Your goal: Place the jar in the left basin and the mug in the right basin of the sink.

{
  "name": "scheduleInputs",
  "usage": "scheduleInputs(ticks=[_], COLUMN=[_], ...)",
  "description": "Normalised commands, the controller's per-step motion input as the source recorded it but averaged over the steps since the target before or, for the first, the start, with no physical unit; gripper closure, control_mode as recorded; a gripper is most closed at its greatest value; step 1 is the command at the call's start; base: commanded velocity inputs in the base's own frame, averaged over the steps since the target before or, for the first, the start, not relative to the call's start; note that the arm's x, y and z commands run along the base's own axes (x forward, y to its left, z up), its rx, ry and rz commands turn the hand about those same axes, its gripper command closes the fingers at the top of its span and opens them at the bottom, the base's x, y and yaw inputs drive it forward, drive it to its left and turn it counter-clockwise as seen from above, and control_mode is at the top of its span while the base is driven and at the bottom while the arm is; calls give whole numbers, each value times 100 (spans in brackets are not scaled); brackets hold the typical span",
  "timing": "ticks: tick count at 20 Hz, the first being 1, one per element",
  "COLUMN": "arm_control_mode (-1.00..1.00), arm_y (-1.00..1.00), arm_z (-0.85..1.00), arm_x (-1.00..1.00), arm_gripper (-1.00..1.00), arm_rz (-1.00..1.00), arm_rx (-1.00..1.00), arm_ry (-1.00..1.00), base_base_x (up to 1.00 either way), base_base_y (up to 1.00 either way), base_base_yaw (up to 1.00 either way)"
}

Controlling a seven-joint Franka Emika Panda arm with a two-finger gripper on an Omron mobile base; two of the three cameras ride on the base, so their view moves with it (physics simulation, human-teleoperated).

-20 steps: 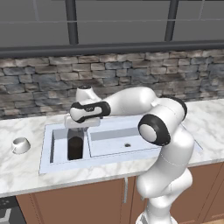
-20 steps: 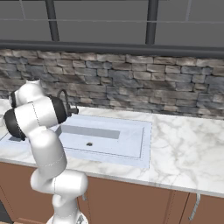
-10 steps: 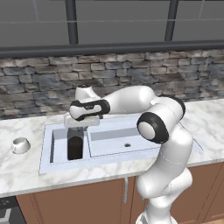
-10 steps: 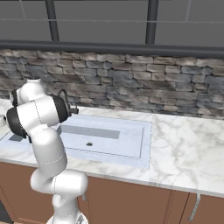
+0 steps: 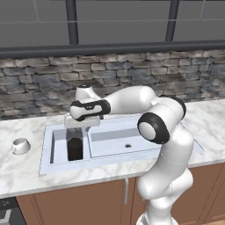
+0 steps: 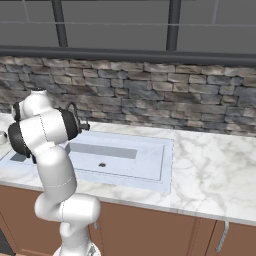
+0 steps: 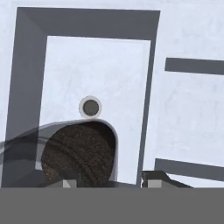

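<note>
Two basins in the sink [image 5: 57,167]: the jar [image 5: 75,148] stands upright in the left basin [image 5: 59,147], gripper [image 5: 75,129] right above it, fingers spread either side of its right wall. Mug [image 5: 20,146] sits on the counter [image 5: 22,173]. No readable labels.

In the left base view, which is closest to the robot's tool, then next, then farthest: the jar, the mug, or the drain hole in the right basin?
1. The jar, directly under the tool, in the left basin.
2. The drain hole, to the right, in the right basin.
3. The mug, far left on the counter.
</note>
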Motion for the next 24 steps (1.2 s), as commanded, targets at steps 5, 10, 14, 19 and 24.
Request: scheduleInputs(ticks=[5,10,14,19,24], arm_control_mode=[-100,-100,-100,-100,-100], arm_y=[0,0,0,0,0], arm_z=[0,1,5,6,8], arm_x=[0,0,0,2,2], arm_gripper=[-100,-100,-100,-100,-100], arm_rz=[0,0,0,0,0], arm_rx=[0,0,0,0,4], arm_ry=[0,0,0,0,0], base_base_x=[0,0,0,0,0], base_base_y=[0,0,0,0,0], base_base_yaw=[0,0,0,0,0])
